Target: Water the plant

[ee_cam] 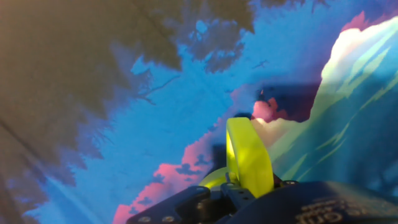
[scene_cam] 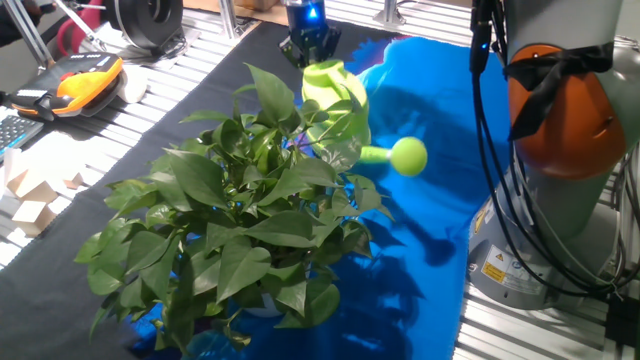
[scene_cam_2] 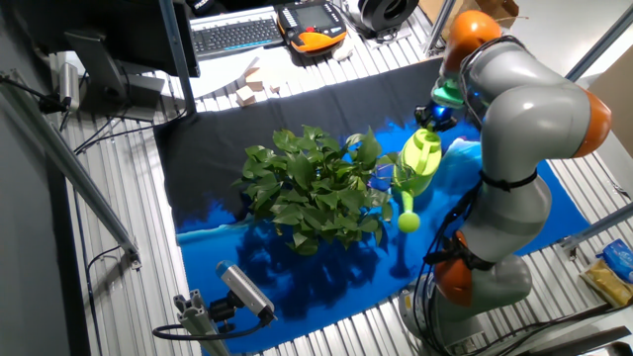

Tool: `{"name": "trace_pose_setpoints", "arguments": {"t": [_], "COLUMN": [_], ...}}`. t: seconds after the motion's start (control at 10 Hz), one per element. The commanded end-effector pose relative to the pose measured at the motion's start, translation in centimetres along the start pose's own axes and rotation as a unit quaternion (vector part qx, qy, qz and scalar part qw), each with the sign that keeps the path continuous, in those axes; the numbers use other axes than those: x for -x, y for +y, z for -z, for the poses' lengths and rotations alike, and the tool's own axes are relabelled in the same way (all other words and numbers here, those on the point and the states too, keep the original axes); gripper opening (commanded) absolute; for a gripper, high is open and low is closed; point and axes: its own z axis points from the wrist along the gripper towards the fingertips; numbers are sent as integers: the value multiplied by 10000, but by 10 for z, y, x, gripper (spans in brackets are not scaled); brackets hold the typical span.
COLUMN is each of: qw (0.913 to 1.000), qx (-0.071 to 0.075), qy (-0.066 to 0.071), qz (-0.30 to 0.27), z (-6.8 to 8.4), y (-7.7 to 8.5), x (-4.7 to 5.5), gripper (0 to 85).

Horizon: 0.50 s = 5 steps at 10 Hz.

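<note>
The plant (scene_cam: 250, 210) is large and bushy, with broad glossy green leaves, and stands on the blue cloth; it also shows in the other fixed view (scene_cam_2: 312, 188). My gripper (scene_cam: 310, 45) is shut on the handle (ee_cam: 249, 158) of the lime-green watering can (scene_cam: 335, 100) and holds it up at the plant's far right side. The can is tilted. Its round spout head (scene_cam: 408, 157) points down and to the right, beside the leaves rather than over them. In the other fixed view the can (scene_cam_2: 420, 158) hangs below my gripper (scene_cam_2: 435, 114). The dark part of the printed cloth fills the upper left of the hand view.
A blue printed cloth (scene_cam: 430, 230) and a black cloth (scene_cam: 190, 90) cover the table. Wooden blocks (scene_cam: 30, 195) and an orange teach pendant (scene_cam: 85, 75) lie at the left. My arm's base (scene_cam: 560, 180) stands at the right, with cables. A keyboard (scene_cam_2: 235, 35) lies at the back.
</note>
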Motion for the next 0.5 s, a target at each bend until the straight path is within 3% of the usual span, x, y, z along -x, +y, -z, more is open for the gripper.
{"name": "trace_pose_setpoints", "arguments": {"t": [0.0, 0.4], "qw": [10000, 9999], "qx": [18, 93], "qy": [-9, -3], "qz": [-4, -65], "z": [-4, -24], "y": [0, 5], "x": [-1, -2], "gripper": [0, 0]}}
